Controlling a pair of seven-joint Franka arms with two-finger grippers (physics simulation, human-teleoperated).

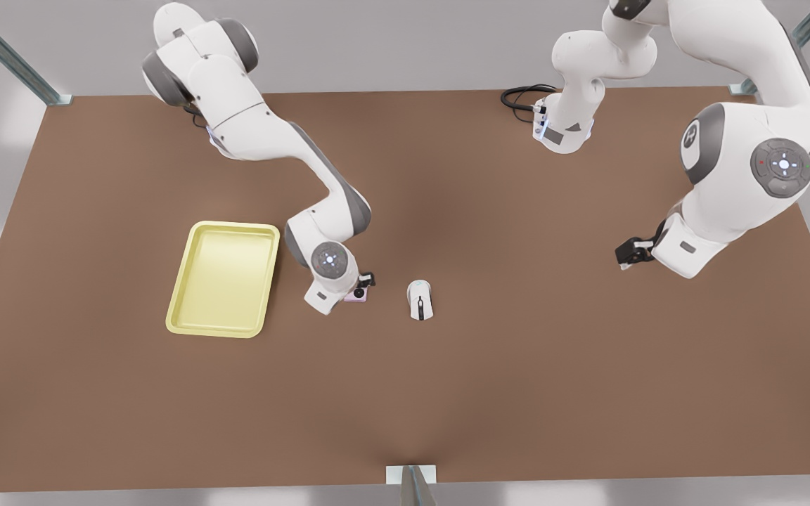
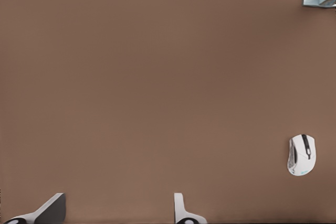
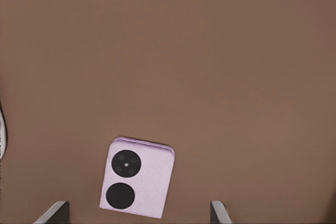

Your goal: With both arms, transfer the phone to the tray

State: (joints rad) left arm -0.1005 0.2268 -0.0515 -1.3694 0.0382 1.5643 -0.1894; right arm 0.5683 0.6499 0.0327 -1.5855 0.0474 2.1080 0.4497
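Partly under right gripper (image 3: pixel 139 211): phone (image 3: pixel 137 178).

My front camera looks steeply down on the whole table (image 1: pixel 447 393). Both wrist cameras face it closer; the left shares the mouse (image 1: pixel 420 299) (image 2: pixel 301 155).

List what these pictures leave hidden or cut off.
1. Phone: in the front view, mostly covered by the right gripper and its wrist.
2. Left gripper: in the left wrist view, its open fingers are cut off by the picture edge.
3. Mouse: in the front view, its markings are too small to read.
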